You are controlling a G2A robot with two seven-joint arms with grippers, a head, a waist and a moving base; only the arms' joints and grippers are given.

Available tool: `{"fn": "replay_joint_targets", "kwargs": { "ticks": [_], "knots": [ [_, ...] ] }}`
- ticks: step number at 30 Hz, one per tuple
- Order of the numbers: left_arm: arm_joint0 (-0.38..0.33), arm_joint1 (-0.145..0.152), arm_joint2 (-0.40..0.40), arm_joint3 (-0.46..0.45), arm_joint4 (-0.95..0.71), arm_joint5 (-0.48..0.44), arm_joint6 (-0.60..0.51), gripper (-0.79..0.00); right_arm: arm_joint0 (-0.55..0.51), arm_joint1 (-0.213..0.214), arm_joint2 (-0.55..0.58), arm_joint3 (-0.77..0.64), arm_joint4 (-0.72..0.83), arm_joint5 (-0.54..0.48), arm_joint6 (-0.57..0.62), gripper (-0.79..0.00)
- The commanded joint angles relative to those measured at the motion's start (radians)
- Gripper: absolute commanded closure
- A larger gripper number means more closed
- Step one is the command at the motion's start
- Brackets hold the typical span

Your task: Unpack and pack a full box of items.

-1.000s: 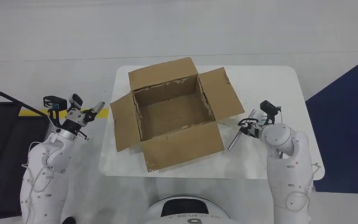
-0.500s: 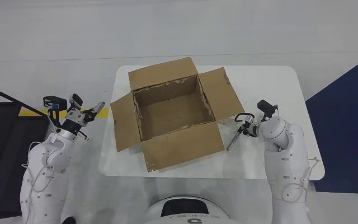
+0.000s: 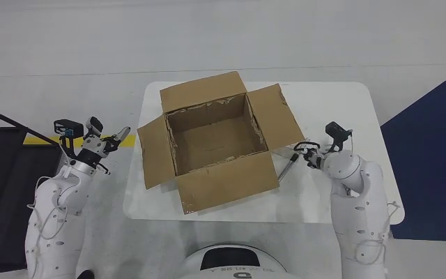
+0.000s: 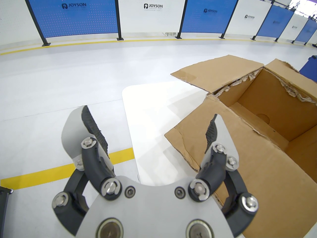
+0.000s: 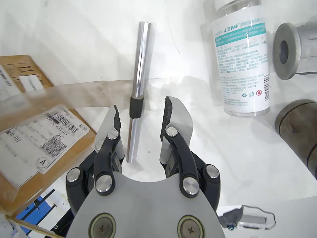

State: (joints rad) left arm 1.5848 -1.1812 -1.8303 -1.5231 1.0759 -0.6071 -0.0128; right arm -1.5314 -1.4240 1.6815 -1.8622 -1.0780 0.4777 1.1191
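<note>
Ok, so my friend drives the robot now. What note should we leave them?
Left pincer: open, empty, off the table edge beside the box.
Right pincer: open, straddling the metal rod lying on the table by a box flap.
Done: box looks empty inside.
To do: probably grip the rod and pack it, then the bottle and metal cylinder lying nearby.

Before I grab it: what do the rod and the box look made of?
The rod: likely polished steel or aluminium, mirror-bright with sharp reflections; its dark matte band may be rubber or tape. The box: brown corrugated cardboard, matte, with ragged torn flap edges.
</note>
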Motion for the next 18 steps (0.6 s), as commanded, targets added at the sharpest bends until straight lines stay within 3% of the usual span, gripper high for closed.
{"fn": "replay_joint_targets", "kwargs": {
  "ticks": [1,3,18],
  "knots": [
    [0.0,0.0,0.0,0.0,0.0,0.0,0.0,-0.785,-0.057,-0.004,0.003,-0.057,0.063,-0.022,-0.104,-0.388],
    [0.0,0.0,0.0,0.0,0.0,0.0,0.0,-0.785,-0.111,-0.009,0.013,-0.094,0.138,-0.055,-0.211,-0.785],
    [0.0,0.0,0.0,0.0,0.0,0.0,0.0,-0.785,-0.128,-0.011,0.016,-0.102,0.167,-0.068,-0.244,-0.785]
  ]
}}
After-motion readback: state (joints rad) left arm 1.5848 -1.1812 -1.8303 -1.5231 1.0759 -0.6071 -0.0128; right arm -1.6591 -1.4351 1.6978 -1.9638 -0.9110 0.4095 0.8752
